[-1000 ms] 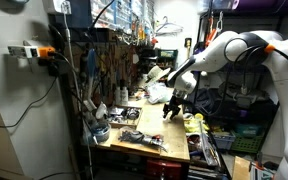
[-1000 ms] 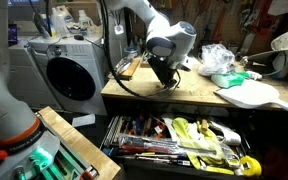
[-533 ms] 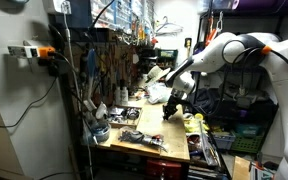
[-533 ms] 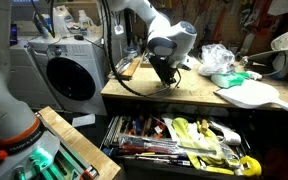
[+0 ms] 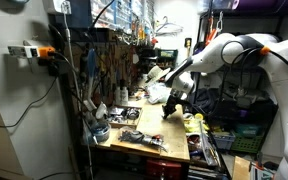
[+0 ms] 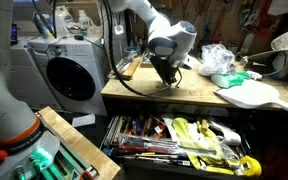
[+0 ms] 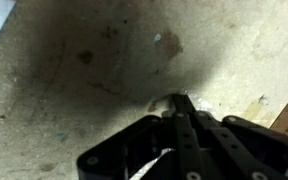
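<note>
My gripper (image 6: 166, 78) points straight down at the wooden workbench top (image 6: 199, 95). In the wrist view the two black fingers (image 7: 180, 112) are pressed together, with the gripper (image 7: 179, 100) right over the worn, stained bench surface (image 7: 74, 90). A small pale speck (image 7: 200, 103) lies on the surface beside the tips; I see nothing between the fingers. In an exterior view the gripper (image 5: 170, 112) hangs over the middle of the bench.
A crumpled white plastic bag (image 6: 219, 60) and a white dustpan (image 6: 249, 96) lie on the bench past the gripper. Below the bench an open drawer (image 6: 179, 140) holds several tools. A washing machine (image 6: 69, 80) stands beside it. Small items (image 5: 134, 135) crowd the bench's near end.
The fingers have closed together over the bench surface. The arm itself has hardly moved.
</note>
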Controlling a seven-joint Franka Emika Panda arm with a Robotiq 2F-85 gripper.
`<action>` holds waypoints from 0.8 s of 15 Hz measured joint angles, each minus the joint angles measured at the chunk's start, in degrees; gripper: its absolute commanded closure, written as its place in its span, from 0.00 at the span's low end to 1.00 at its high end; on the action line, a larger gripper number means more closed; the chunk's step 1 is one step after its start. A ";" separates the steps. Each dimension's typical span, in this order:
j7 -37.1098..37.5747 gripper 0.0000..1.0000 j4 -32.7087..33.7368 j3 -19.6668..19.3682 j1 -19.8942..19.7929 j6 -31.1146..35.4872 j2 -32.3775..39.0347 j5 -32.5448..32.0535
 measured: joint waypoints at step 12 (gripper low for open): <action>-8.06 1.00 -0.95 1.10 -0.42 -6.45 -8.60 0.46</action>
